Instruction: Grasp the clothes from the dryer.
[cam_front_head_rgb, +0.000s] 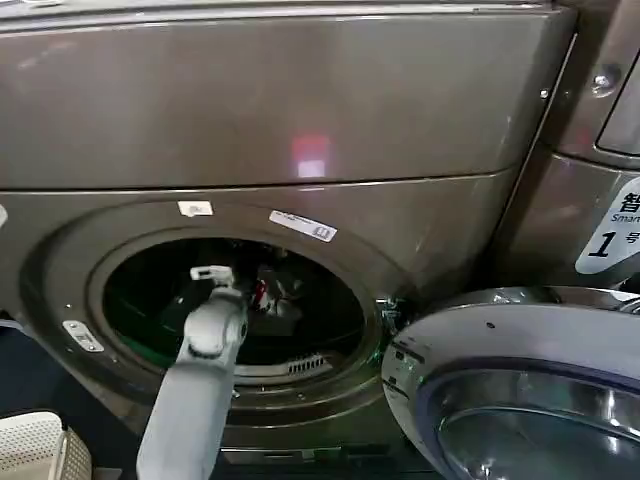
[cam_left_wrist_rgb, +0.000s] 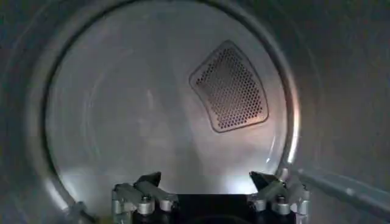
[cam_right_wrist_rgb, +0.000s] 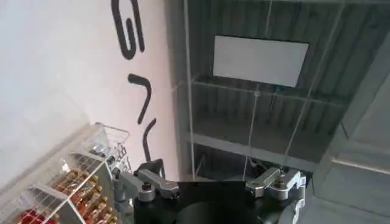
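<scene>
The dryer (cam_front_head_rgb: 300, 110) is a bronze-grey front loader, and its round porthole (cam_front_head_rgb: 235, 300) stands open. My left arm (cam_front_head_rgb: 200, 370) reaches up from below into the opening. The left gripper (cam_left_wrist_rgb: 207, 176) is open inside the drum, with nothing between its fingers. It faces the bare metal back wall and a perforated vent (cam_left_wrist_rgb: 230, 87). A small pale shape with a red mark (cam_front_head_rgb: 268, 293) shows in the opening just right of the wrist; I cannot tell whether it is clothes or part of the gripper. In the left wrist view the clothes are hidden. My right gripper (cam_right_wrist_rgb: 210, 173) is open and points away at a wall and ceiling.
The dryer's round door (cam_front_head_rgb: 520, 390) hangs open at the lower right, close to the porthole's rim. A white label with a 1 (cam_front_head_rgb: 610, 235) sits on the panel to the right. A white perforated basket (cam_front_head_rgb: 35, 445) stands at the lower left. A wire rack with bottles (cam_right_wrist_rgb: 79, 189) shows beside the right gripper.
</scene>
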